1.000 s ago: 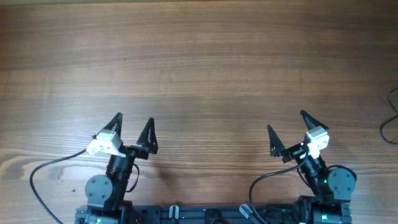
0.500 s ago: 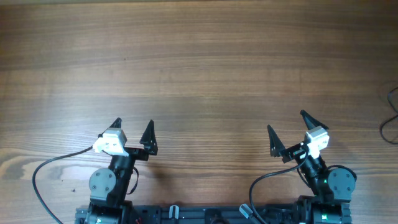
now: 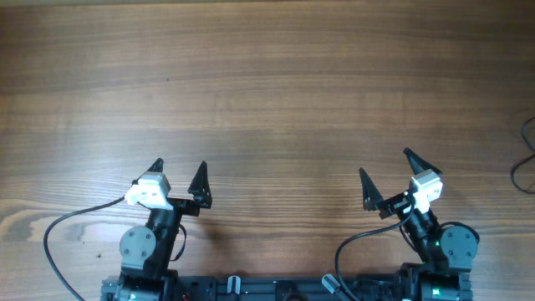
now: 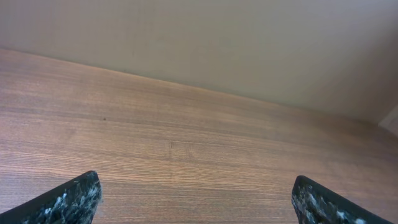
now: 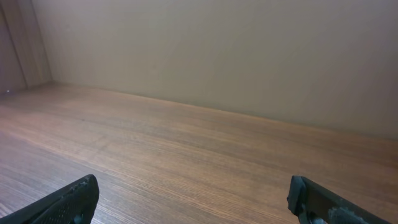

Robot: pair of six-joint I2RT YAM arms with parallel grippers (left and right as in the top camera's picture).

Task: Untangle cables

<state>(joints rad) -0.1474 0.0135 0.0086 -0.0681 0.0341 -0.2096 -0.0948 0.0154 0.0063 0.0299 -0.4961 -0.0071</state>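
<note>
Only a thin black cable shows, as part of a loop cut off by the far right edge of the overhead view; the rest is out of view. My left gripper is open and empty over bare wood near the front left. My right gripper is open and empty near the front right, well to the left of the cable. In the left wrist view the gripper has only bare table between its wide-apart fingers. The right wrist view shows the same for its gripper. No cable shows in either wrist view.
The wooden table fills the overhead view. The arm bases sit along the front edge. A thicker black arm wire curves at the front left. A beige wall rises beyond the table's far edge.
My left gripper sank slightly and turned a little a second ago, then held still. The right arm has not moved.
</note>
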